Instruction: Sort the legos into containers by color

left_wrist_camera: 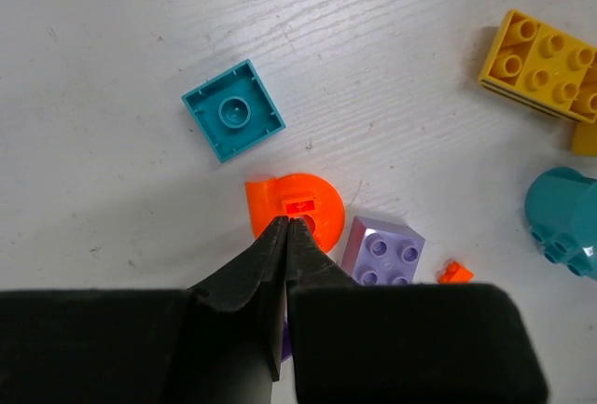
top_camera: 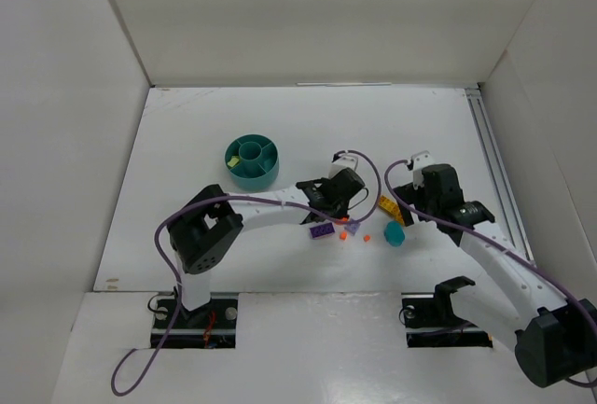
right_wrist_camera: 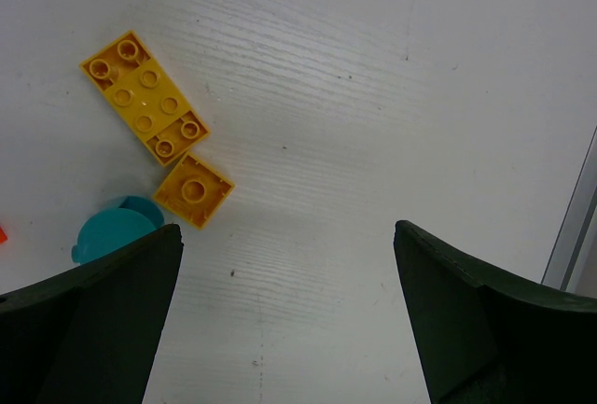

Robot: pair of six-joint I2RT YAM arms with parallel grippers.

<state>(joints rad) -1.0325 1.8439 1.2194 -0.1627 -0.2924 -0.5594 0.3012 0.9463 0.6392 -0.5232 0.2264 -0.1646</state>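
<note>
Where my left claw stands: the left claw (left_wrist_camera: 286, 222) is low over the table (top_camera: 215, 245), and its tips meet on the orange round piece (left_wrist_camera: 298, 201).
Left claw grip: the fingers are pressed together with no gap that I can see. I cannot tell whether they pinch that piece's small raised tab or only touch it.
Ahead of the left claw: a teal square plate (left_wrist_camera: 232, 109) lies flat, a little to the left of the tips and clear of the orange round piece.
Right of the left claw: a lilac brick (left_wrist_camera: 382, 249) sits just beside the orange round piece. A tiny orange bit (left_wrist_camera: 455, 272) lies close past the brick.
Farther right of the left claw: a yellow brick (left_wrist_camera: 539, 65) lies ahead and a teal domed piece (left_wrist_camera: 564, 220) nearer, both at the wrist view's edge.
Right claw: the right claw (right_wrist_camera: 287, 231) is spread wide and holds nothing, with bare table between its fingers.
Ahead-left of the right claw: a yellow long plate (right_wrist_camera: 145, 96) and a yellow square plate (right_wrist_camera: 193, 189) lie almost touching at a corner. The teal domed piece is just beside the left finger (right_wrist_camera: 103, 320).
Purple piece: from the top camera I see a purple piece (top_camera: 322, 230) lying near the left claw, on the side toward the arm bases.
Dish: the teal dish (top_camera: 252, 178) sits well apart from both claws, off to the left claw's left.
</note>
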